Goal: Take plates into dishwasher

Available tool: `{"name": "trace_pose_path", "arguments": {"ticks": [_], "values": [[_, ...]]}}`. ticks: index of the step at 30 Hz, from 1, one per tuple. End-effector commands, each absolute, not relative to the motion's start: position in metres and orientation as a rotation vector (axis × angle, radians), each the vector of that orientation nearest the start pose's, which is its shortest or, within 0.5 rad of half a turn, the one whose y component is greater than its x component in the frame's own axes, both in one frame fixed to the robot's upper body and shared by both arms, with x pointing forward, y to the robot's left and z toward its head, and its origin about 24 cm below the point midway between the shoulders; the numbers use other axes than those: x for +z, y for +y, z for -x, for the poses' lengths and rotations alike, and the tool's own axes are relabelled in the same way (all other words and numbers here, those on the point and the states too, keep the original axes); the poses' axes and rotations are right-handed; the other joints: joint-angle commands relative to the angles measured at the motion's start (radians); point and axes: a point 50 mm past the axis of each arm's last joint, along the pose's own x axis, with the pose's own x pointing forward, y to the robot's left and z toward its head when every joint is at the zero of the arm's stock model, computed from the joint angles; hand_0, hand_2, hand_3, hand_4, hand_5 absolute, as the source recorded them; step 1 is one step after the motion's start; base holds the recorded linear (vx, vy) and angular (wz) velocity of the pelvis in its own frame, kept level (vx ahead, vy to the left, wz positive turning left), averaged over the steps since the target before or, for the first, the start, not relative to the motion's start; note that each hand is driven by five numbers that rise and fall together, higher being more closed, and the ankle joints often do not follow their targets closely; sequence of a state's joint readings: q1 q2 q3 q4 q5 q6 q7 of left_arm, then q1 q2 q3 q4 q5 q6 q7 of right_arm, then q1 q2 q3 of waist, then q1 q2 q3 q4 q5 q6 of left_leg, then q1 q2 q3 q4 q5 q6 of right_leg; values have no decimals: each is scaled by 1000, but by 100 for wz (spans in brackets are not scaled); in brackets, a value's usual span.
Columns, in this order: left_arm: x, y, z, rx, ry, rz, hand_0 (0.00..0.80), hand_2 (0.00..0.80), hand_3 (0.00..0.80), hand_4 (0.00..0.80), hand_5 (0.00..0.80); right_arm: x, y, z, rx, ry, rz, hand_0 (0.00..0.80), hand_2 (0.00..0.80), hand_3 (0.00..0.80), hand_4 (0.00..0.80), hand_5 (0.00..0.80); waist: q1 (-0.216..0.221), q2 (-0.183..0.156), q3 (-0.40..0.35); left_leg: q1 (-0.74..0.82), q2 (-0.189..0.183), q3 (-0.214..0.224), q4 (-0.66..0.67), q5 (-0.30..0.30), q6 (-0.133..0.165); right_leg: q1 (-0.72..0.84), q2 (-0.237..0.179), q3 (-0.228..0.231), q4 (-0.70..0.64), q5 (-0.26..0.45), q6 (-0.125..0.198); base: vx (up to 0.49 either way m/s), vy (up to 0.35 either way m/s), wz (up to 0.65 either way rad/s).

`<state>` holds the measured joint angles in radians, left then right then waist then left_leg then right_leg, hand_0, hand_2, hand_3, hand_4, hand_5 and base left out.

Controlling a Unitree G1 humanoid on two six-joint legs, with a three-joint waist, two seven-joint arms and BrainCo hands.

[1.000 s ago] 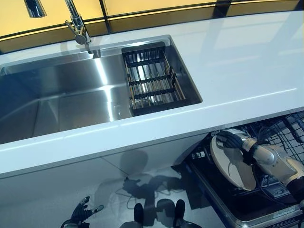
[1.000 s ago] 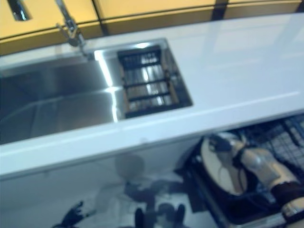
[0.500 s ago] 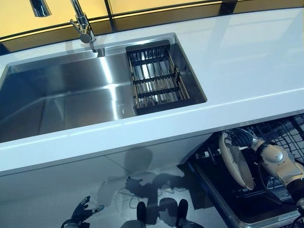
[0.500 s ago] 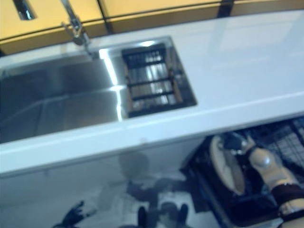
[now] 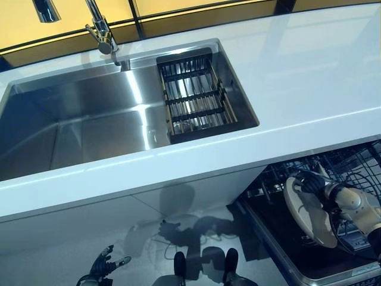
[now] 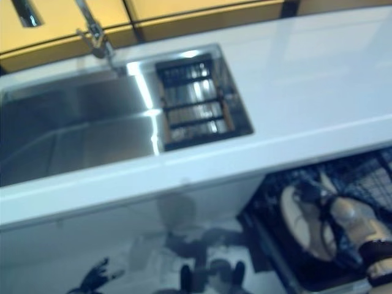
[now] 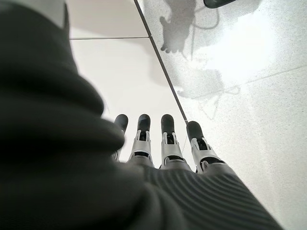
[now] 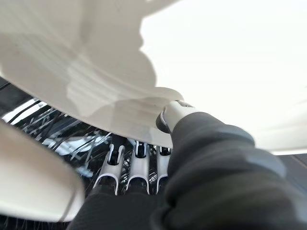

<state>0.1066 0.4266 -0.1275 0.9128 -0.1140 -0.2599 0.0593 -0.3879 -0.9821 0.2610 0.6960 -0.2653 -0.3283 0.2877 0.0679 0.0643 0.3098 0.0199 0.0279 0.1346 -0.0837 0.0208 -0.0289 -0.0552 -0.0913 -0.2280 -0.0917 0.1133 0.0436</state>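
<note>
A cream-white plate (image 5: 308,213) is held tilted over the open dishwasher, below the counter at the right. My right hand (image 5: 314,183) is shut on the plate's upper rim, thumb on its face and fingers behind it. In the right wrist view the plate (image 8: 216,62) fills most of the frame, with my thumb (image 8: 173,115) pressed on it and the fingers (image 8: 139,167) under it over the wire rack. A second pale plate (image 8: 33,177) shows beside it. My left hand (image 5: 102,266) hangs low near the floor with straight fingers, holding nothing.
A steel sink (image 5: 77,125) with a tap (image 5: 101,33) is set in the white counter (image 5: 309,77). A dark wire drying basket (image 5: 193,101) sits in the sink's right end. The dishwasher's door (image 5: 280,250) lies open over the grey floor.
My right hand has carried the plate to the right and down towards the dishwasher rack, turning it more edge-on. The view has shifted a little. The left hand has not moved.
</note>
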Motion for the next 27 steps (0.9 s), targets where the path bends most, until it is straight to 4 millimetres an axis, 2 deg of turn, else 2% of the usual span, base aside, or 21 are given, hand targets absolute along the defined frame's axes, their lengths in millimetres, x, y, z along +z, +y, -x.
{"name": "trace_pose_path", "arguments": {"ticks": [1, 6, 15, 21, 27], "values": [[-97, 296, -148, 174, 690, -384, 0, 0, 0, 0, 0, 128, -353, -299, 265, 252, 1378, 800, 800, 800, 800, 800, 15, -35, 5, -19, -41, -33, -4, -76, 52, 53, 6, -35, 4, -101, 38, -40, -23, 0], [-94, 300, -150, 184, 683, -391, 0, 0, 0, 0, 0, 135, -357, -299, 248, 251, 1466, 800, 800, 800, 800, 800, 16, -36, 12, -26, -42, -34, -4, -74, 53, 47, 6, -35, 4, -98, 40, -19, -11, 0], [-91, 301, -153, 185, 670, -396, 0, 0, 0, 0, 0, 148, -360, -303, 193, 232, 1480, 800, 800, 800, 800, 800, 18, -34, 20, -37, -43, -36, -4, -72, 54, 37, 7, -35, 4, -97, 40, -11, -4, 0], [-91, 301, -153, 177, 671, -400, 0, 0, 0, 0, 0, 148, -354, -306, 196, 193, 1394, 800, 800, 800, 800, 800, 20, -35, 15, -35, -43, -34, -4, -74, 54, 38, 7, -38, 4, -98, 40, 0, 0, 0], [-93, 296, -156, 165, 673, -401, 0, 0, 0, 0, 0, 143, -340, -312, 195, 115, 1167, 800, 800, 800, 800, 800, 20, -26, 14, -33, -45, -39, -4, -73, 55, 41, 7, -34, 4, -98, 38, 0, 0, 0]]}}
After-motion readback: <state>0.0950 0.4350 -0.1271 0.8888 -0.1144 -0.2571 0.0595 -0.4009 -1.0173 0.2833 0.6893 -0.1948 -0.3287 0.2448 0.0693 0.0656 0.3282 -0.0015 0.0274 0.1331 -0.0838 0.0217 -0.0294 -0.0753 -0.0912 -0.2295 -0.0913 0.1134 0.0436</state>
